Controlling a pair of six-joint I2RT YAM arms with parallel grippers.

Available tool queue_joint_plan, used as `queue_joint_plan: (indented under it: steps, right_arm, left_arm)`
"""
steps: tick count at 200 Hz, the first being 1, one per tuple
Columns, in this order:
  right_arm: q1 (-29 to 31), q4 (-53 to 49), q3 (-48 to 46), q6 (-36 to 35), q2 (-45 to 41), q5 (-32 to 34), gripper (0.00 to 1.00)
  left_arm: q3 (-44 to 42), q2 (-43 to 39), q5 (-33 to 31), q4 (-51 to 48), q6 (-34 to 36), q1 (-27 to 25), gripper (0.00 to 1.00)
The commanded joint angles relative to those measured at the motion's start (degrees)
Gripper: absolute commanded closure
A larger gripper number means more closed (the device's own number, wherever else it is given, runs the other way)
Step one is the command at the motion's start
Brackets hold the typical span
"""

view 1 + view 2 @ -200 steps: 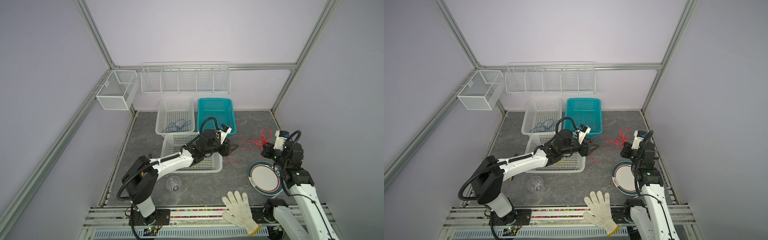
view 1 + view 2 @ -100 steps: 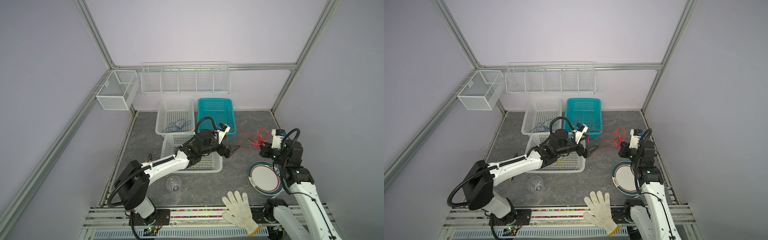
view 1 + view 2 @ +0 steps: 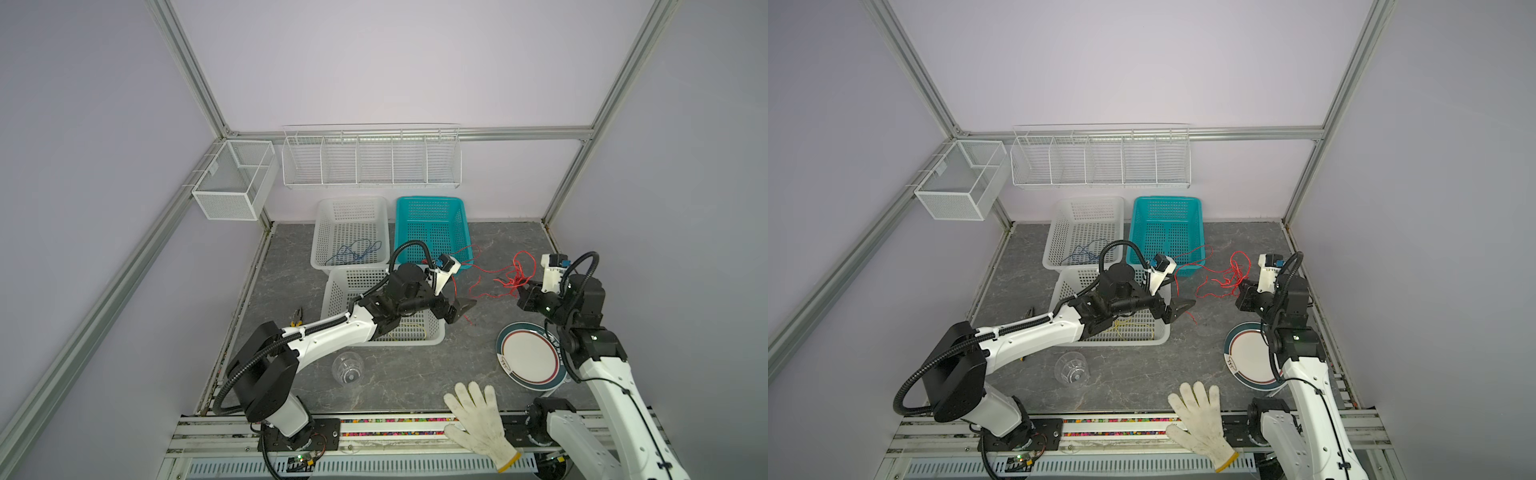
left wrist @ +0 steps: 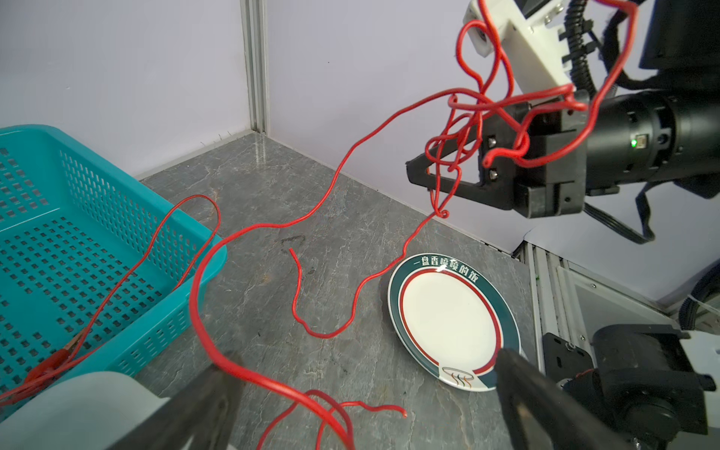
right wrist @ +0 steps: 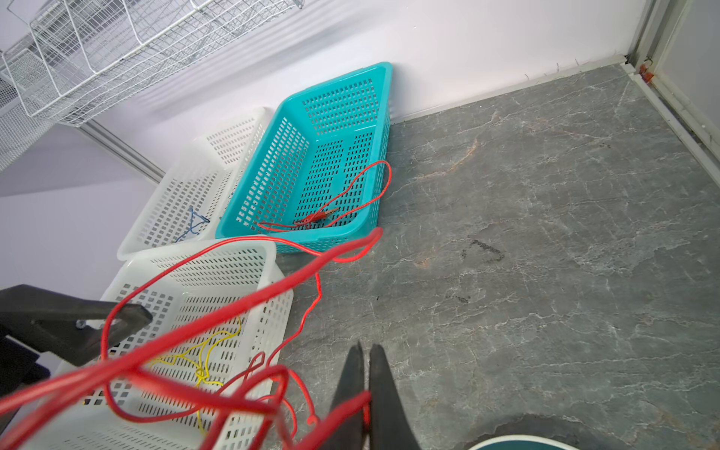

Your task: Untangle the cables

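Three thin cables lay about a grey table [image 3: 498, 237], read here from above as a clock face with twelve at the back wall.

The red cable [image 3: 515, 276] [image 3: 1233, 274] was the only one lifted off the surface. Its knotted bunch of loops hung at about two o'clock, right at the tips of the right gripper [image 3: 524, 291] [image 3: 1244, 291], which reached in from three o'clock. That gripper was clamped on the red cable. In its own wrist view the dark fingers [image 5: 385, 389] met with a red strand pinched between them.

From the knot one long strand sagged toward twelve o'clock and dropped over the rim of the teal basket [image 3: 430, 200] [image 5: 339, 83]. Its small red clip end [image 5: 317, 218] [image 4: 50, 366] lay on the basket floor. Other strands trailed across the table, and one bare end lay loose near the plate [image 3: 528, 353] at four o'clock.

The left gripper [image 3: 455, 311] [image 3: 1179, 309] hung near the centre, spread wide and holding nothing. A red strand ran close past one of its fingers [image 4: 210, 401]; whether they touched cannot be told. From this gripper the knot lay toward two o'clock, apart from it.

The blue cable [image 3: 353, 253] lay loosely looped in the far white basket [image 3: 351, 200] at eleven o'clock. The yellow cable [image 3: 1125, 326] [image 5: 202, 362] lay in the near white basket [image 3: 415, 343], partly under the left arm.
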Motion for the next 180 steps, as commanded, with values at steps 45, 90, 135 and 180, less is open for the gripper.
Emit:
queue_joint_plan:
  steps: [45, 90, 135, 180]
  right_arm:
    - [0.42, 5.49, 2.01, -2.99, 1.28, -8.0, 0.93]
    - [0.45, 6.16, 2.06, -4.54, 0.83, -12.66, 0.93]
    - [0.5, 8.55, 1.85, -5.06, 1.65, -20.47, 0.93]
    - [0.77, 8.65, 1.93, -5.2, 2.0, -22.46, 0.93]
  left_arm:
    - [7.89, 1.31, -19.54, -17.15, 6.76, -0.03, 0.01]
    - [10.4, 2.3, -27.1, -18.55, 10.46, -0.03, 0.01]
    - [5.72, 1.26, -19.85, -3.09, 13.09, -0.04, 0.01]
    - [6.49, 3.0, -13.18, 4.02, 13.61, -0.03, 0.01]
